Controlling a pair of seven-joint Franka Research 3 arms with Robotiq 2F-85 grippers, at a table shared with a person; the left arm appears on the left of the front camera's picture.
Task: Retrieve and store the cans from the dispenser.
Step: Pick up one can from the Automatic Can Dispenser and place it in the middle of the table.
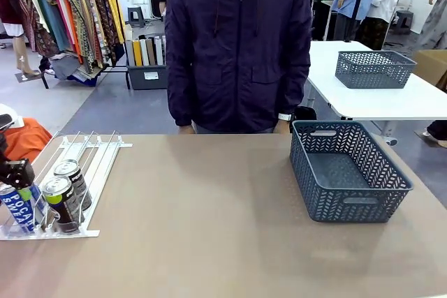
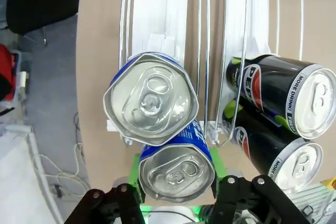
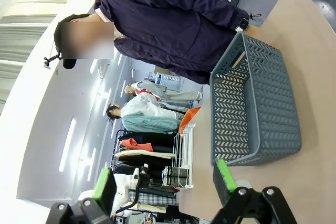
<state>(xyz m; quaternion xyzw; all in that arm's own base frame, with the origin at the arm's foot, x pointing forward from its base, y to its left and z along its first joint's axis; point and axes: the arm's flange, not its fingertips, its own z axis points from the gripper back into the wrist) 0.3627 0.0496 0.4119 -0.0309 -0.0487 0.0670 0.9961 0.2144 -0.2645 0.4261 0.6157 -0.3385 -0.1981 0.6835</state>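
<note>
The white railed dispenser (image 1: 98, 165) lies at the table's left end. At its front stop stand a blue-and-white Pocari can (image 1: 17, 209) and two black cans (image 1: 63, 202) in the lane beside it. My left gripper (image 1: 17, 172) has come down over the blue can. In the left wrist view its green pads (image 2: 134, 174) sit against both sides of the front blue can (image 2: 176, 170). A second blue can (image 2: 152, 98) stands right behind it, and the black cans (image 2: 294, 103) are to the right. My right gripper (image 3: 163, 182) is open with nothing between its fingers.
A dark grey lattice basket (image 1: 349, 204) stands at the table's right, also seen in the right wrist view as the basket (image 3: 262, 103). A person in a dark jacket (image 1: 237, 47) stands at the far edge. Another basket (image 1: 374, 69) is on a white table behind.
</note>
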